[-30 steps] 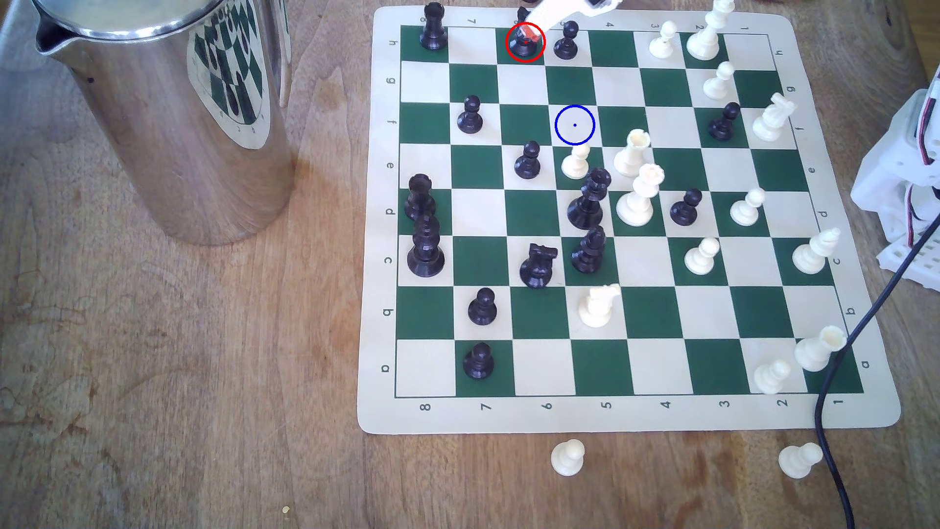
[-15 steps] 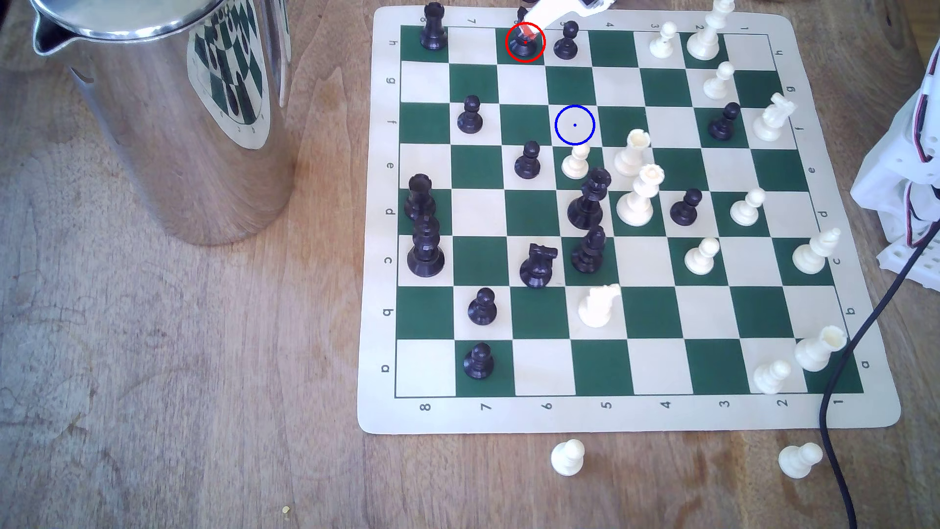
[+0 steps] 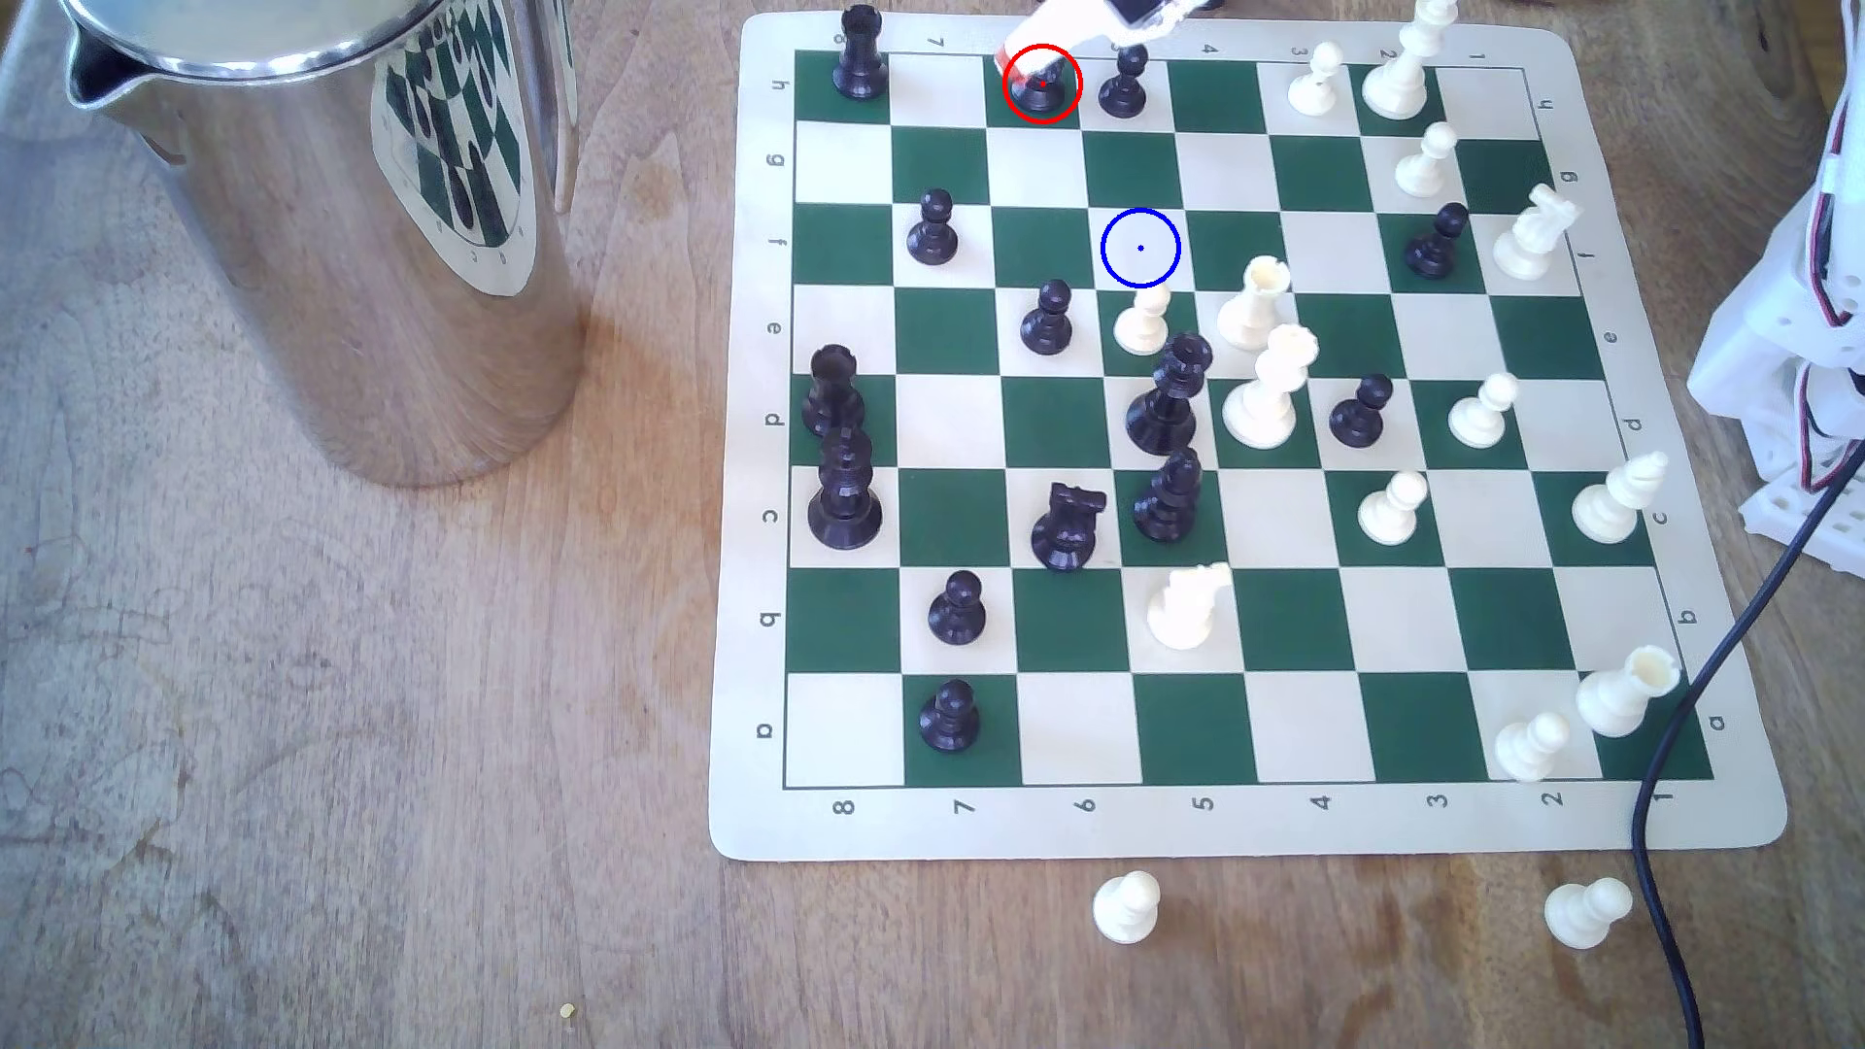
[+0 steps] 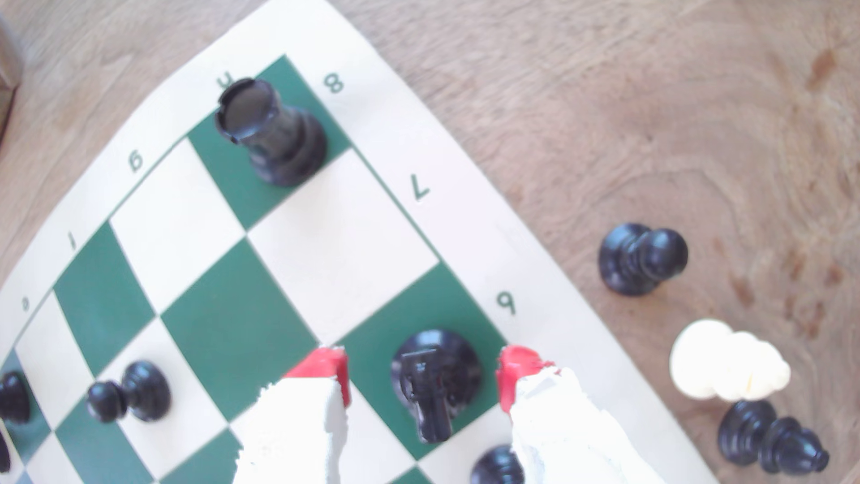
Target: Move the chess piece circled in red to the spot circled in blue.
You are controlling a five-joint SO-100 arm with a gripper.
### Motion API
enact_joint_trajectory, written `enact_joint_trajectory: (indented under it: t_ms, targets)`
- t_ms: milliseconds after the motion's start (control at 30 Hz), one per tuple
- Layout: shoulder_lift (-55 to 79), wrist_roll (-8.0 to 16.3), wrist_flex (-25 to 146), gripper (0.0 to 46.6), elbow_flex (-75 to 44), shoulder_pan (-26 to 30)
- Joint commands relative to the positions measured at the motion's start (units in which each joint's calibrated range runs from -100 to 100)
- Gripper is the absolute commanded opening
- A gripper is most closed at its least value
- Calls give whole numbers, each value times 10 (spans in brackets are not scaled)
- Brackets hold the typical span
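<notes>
The chess piece circled in red is a small black knight (image 3: 1043,89) on a green square in the board's far row. In the wrist view the knight (image 4: 435,379) stands upright between the two red-tipped white fingers (image 4: 325,372), with a gap on each side. My gripper (image 3: 1034,63) reaches in from the top edge of the exterior view. It is open and straddles the knight (image 4: 421,372). The spot circled in blue (image 3: 1140,247) is a bare cream square two rows nearer and one column toward the exterior view's right.
A black pawn (image 3: 1123,86) stands just right of the knight and a black rook (image 3: 860,55) two squares left. A white pawn (image 3: 1142,323) sits right below the blue ring. A steel jug (image 3: 333,232) is at the left. Loose pieces (image 4: 642,258) lie beyond the board edge.
The red fingertip that sat over the knight's right side now shows at its left. The gripper has shifted left and come down around the piece. The knight has not moved.
</notes>
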State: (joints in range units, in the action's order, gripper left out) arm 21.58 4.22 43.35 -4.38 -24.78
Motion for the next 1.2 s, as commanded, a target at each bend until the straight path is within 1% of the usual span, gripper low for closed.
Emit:
enact_joint_trajectory:
  t_ms: [0,67,100,200,400,500,533,600,867,1000,1167]
  targets:
    - [-18,1,-9,154,-48,3]
    - [-16,1,-9,127,-48,3]
    - [-15,1,-10,97,-48,5]
    - [-15,1,-10,83,-48,6]
    - [-13,3,-11,82,-48,11]
    - [-12,3,-11,69,-48,14]
    - [-11,3,-10,36,-48,14]
    - [-11,3,-8,5,-48,15]
    - [-20,6,-4,3,-55,15]
    - [-49,11,25,3,-82,12]
    - [-110,15,66,3,-85,15]
